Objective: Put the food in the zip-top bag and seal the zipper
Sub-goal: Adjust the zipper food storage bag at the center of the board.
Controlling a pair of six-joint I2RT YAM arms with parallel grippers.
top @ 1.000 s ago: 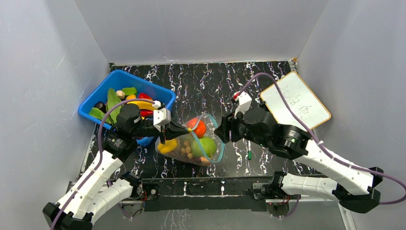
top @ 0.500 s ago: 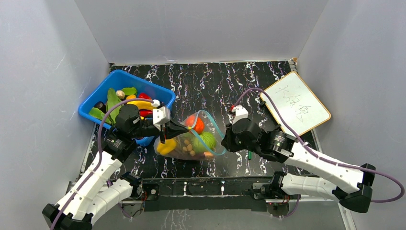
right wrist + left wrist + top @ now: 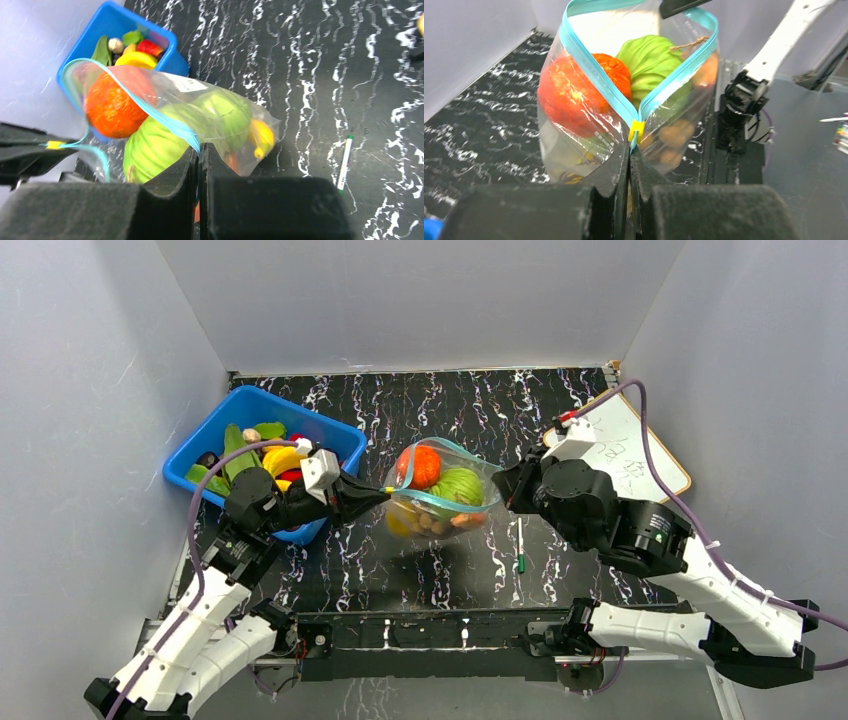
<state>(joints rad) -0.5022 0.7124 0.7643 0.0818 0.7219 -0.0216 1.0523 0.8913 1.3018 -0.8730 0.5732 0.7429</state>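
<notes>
Mid-table, between your two arms: zip-top bag (image 3: 440, 502) is strung from one gripper to the other, mouth upward, its shadow on the black marbled table (image 3: 450, 410) below
Left gripper (image 3: 629, 152): jaws pressed together on the bag's left corner, just under a small yellow tab (image 3: 636, 130)
Right gripper (image 3: 199, 150): jaws clamped tight on the opposite end of the mouth, right on the teal strip
Zipper (image 3: 596, 70): you can see its two teal strips bowed apart in a loop; mouth unsealed
Inside the bag: orange piece (image 3: 422, 466) beside green cabbage-like piece (image 3: 460, 486); yellow bell pepper and small tan bits lower down
Blue bin (image 3: 177, 62): far left on your table, more food (image 3: 283, 456) lying in it
Green pen (image 3: 520, 545): flat on the table, near the right gripper but apart from it
Whiteboard (image 3: 615, 440): far right, partly under the right arm
</notes>
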